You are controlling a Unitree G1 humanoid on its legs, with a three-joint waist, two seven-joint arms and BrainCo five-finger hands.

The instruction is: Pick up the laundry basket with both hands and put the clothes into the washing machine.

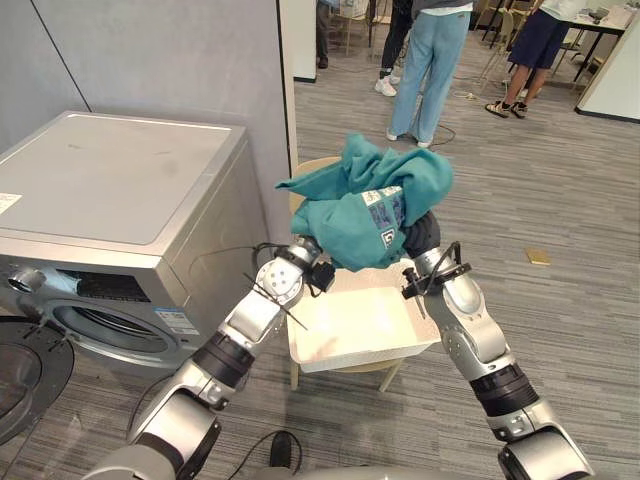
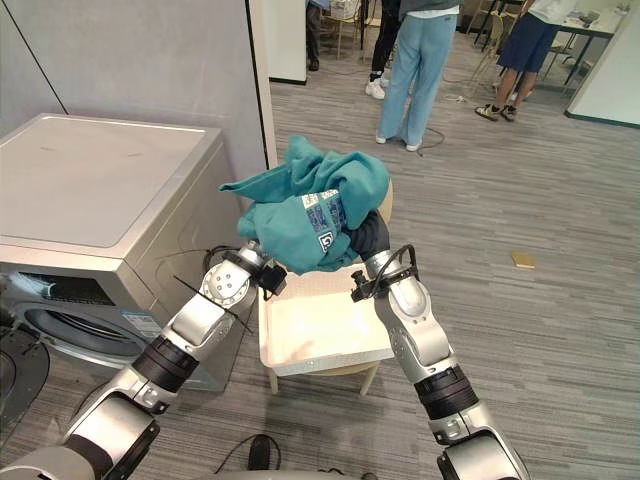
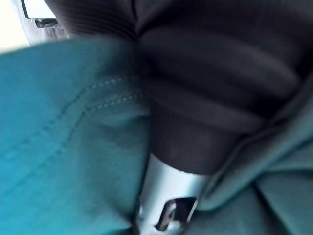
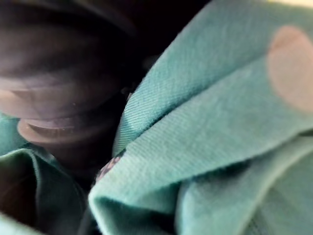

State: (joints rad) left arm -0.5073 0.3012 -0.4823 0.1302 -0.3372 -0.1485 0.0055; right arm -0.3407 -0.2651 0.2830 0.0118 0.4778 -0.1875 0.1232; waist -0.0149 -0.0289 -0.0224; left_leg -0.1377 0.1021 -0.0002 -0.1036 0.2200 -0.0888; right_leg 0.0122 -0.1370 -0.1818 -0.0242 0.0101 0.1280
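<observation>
The clothes (image 1: 365, 200) are one big blue-green bundle, held up in the air between the two arms. The bundle is up beside the washing machine (image 1: 120, 200), about as high as its flat top. It hangs over a white laundry basket on a chair that stands just beside the washing machine.

The bundle is wider than it is tall. Its long way runs from the washing machine side to the far side, and a pointy flap sticks out toward the washing machine. A patch (image 1: 385, 208) with print faces the robot.

The left hand (image 3: 205, 73) is under the bundle on the washing machine side. The right hand (image 1: 425, 235) is under the other end. Cloth covers the fingers of both, so I cannot tell if they grip or just carry.

The washing machine's round door (image 1: 25, 370) hangs open. A person (image 1: 430, 60) in blue jeans stands well away from the washing machine.
</observation>
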